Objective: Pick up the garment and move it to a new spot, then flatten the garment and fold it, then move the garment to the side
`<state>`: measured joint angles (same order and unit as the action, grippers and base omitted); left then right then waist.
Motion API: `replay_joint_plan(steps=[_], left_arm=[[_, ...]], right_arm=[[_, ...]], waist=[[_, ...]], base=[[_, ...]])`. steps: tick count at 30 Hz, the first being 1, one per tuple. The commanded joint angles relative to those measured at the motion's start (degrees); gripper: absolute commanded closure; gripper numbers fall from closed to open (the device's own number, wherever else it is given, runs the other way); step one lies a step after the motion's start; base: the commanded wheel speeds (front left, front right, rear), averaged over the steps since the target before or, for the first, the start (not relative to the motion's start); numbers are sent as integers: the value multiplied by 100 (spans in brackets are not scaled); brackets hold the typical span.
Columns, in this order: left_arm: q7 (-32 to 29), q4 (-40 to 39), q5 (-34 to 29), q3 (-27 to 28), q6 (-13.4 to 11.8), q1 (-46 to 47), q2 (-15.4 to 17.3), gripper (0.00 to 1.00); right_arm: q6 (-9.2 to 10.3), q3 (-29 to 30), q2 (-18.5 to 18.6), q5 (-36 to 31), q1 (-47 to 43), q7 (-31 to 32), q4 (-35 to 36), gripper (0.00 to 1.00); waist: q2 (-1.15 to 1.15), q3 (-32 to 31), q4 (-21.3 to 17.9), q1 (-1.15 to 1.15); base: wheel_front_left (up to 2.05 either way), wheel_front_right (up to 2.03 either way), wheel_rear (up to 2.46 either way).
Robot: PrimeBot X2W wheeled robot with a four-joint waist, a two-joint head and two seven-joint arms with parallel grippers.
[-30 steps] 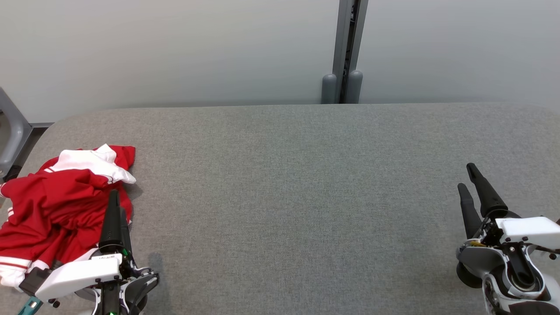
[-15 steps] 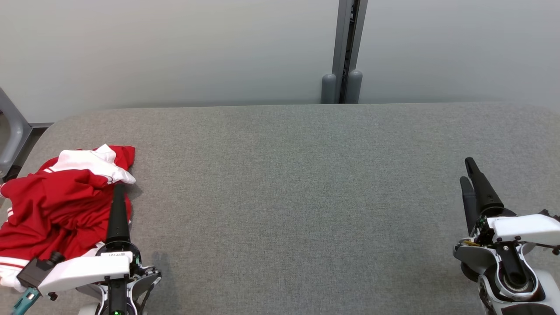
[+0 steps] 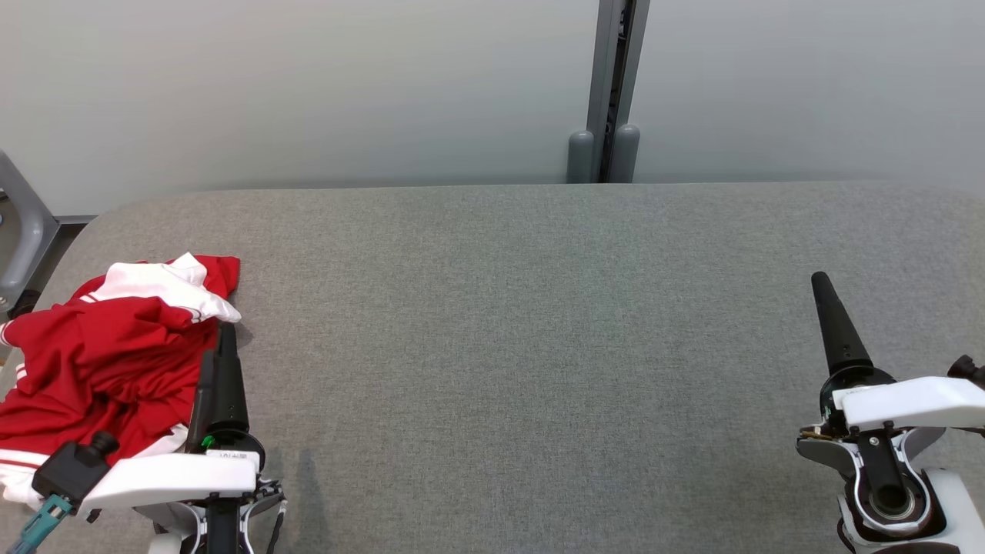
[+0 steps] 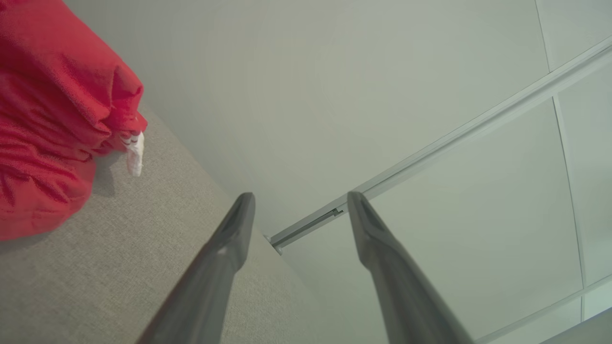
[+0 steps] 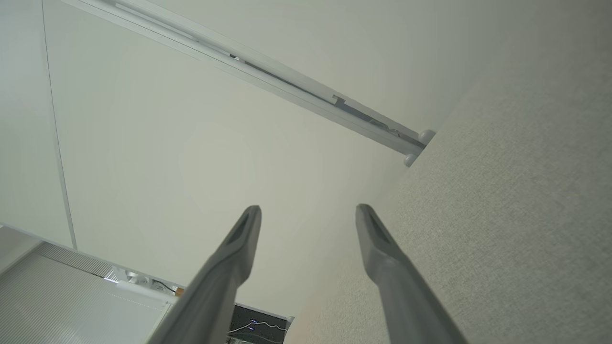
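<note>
The head camera is looking forward and down over the table (image 3: 539,346), reaching its far edge, with the wall (image 3: 308,92) and post (image 3: 608,92) at the top of the frame. The left wrist camera is peering low and rolled along the left gripper (image 4: 301,196), garment (image 4: 48,119) close at upper left; the right wrist camera is tilting the other way along the right gripper (image 5: 308,208), table at right. All three are sharing table, wall and post.
</note>
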<state>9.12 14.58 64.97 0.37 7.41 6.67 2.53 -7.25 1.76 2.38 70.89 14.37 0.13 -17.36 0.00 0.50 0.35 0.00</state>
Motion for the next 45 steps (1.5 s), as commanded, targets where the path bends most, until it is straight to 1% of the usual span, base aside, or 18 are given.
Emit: replay_joint_plan(steps=[1, 8, 9, 11, 16, 17, 21, 32, 45], left_arm=[[44, -83, -224, 30, 5, 48, 22, 0], [107, -71, -947, 35, -63, 24, 22, 0], [107, -71, -947, 35, -63, 24, 22, 0], [129, -80, -1185, 18, -92, 15, 23, 0], [171, -84, -1666, -18, -177, 0, 25, 0], [194, -79, -1859, -40, -216, -12, 26, 0], [224, -54, -2254, -76, -267, -39, 28, 0], [315, 8, -3218, -80, -333, -72, 33, 0], [411, 61, -3920, -125, -338, -114, 38, 0]], right_arm=[[-28, -14, 67, -209, 18, -82, 140, 0], [-30, -160, 67, -1029, -79, -262, 294, 0], [-30, -160, 67, -1029, -79, -262, 294, 0], [-30, -182, 68, -1272, -103, -308, 331, 0], [-31, -283, 69, -1973, -143, -426, 382, 0], [-31, -335, 69, -2264, -172, -469, 394, 0], [-32, -407, 70, -2808, -228, -565, 396, 0], [-34, -460, 71, -3716, -340, -791, 470, 0], [-33, -554, 73, -4480, -432, -1035, 584, 0]], waist=[[0, -1, 3, 0], [0, -5, 15, 0], [0, -5, 15, 0], [0, -3, 20, 0], [0, 3, 32, 0], [0, 4, 36, 0], [0, 4, 43, 0], [0, 4, 22, 0], [0, 10, 34, 0]], base=[[0, 0, 0], [0, 0, 0], [0, 0, 0], [0, 0, 0], [0, 0, 0], [0, 0, 0], [0, 0, 0], [0, 0, 0], [0, 0, 0]])
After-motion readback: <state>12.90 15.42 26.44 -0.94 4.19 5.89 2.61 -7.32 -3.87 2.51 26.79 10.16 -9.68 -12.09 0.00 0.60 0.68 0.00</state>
